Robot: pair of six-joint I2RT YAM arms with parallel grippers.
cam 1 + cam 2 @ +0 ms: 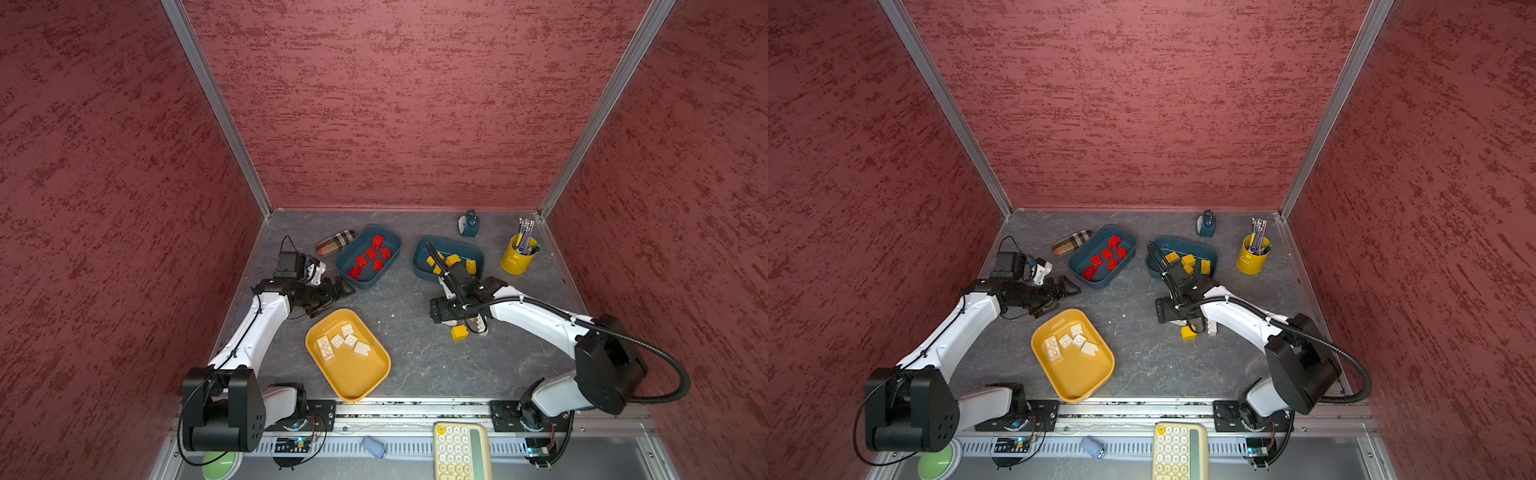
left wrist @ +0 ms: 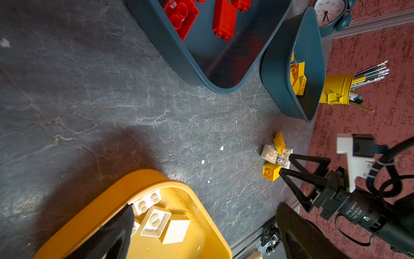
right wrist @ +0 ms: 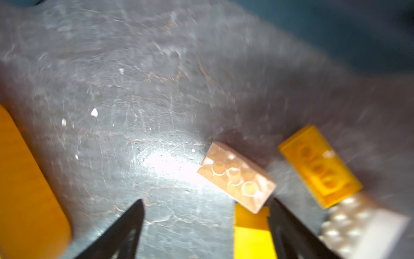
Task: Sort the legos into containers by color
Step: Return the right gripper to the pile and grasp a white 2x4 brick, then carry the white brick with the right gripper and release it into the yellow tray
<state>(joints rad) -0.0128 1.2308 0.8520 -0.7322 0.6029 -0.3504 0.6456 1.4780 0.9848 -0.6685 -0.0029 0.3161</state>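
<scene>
Rough, red-mottled walls (image 1: pixel 395 104) enclose the cell on three sides, joined by bare aluminium posts (image 1: pixel 217 108). The tabletop (image 1: pixel 419 365) is dark grey, veined like slate, with one bright glare patch (image 3: pixel 165 163).

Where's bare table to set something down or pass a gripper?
Free: middle, between mustard-yellow plastic tray, teal tray of red bricks and loose yellow and white bricks; also robot-side of them. Crowded: back edge, with teal tray of yellow bricks, teal clock, yellow pen cup.

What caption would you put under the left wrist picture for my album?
Open right pincer beside loose yellow and white legos, near three part-filled trays.
</scene>
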